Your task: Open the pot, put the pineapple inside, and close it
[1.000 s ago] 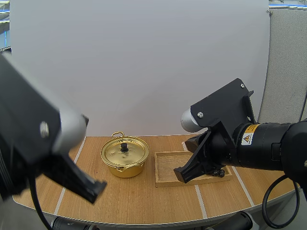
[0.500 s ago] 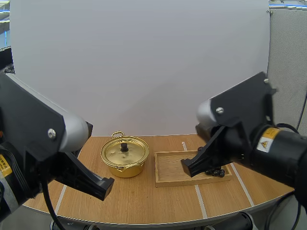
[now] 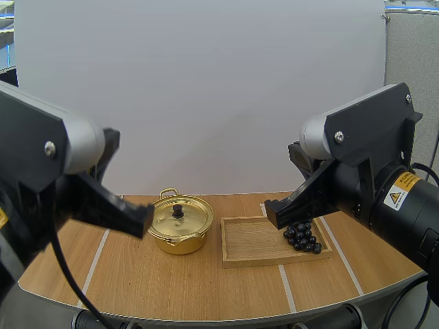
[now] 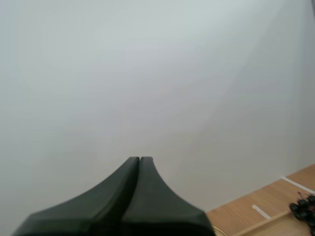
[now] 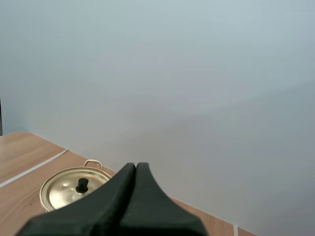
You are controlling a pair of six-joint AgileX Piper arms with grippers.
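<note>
A gold pot (image 3: 178, 224) with its lid on and a black knob (image 3: 178, 210) stands left of centre on the wooden table. Right of it lies a wooden tray (image 3: 250, 244) with a bunch of dark grapes (image 3: 302, 236) at its right end. My left gripper (image 3: 144, 219) hangs high, just left of the pot. My right gripper (image 3: 269, 213) hangs above the tray, near the grapes. Both are shut on nothing, each a single dark wedge in its wrist view (image 4: 140, 160) (image 5: 135, 166). The right wrist view looks over the pot (image 5: 66, 187). The grapes (image 4: 305, 208) show in the left wrist view.
White tape lines (image 3: 283, 279) cross the table top. A white wall stands close behind the pot and tray. The table's curved front edge (image 3: 219, 319) runs near the arm bases.
Both arms have risen. The left gripper swung up and toward the pot. The right arm lifted off the tray's right end, uncovering the grapes.
</note>
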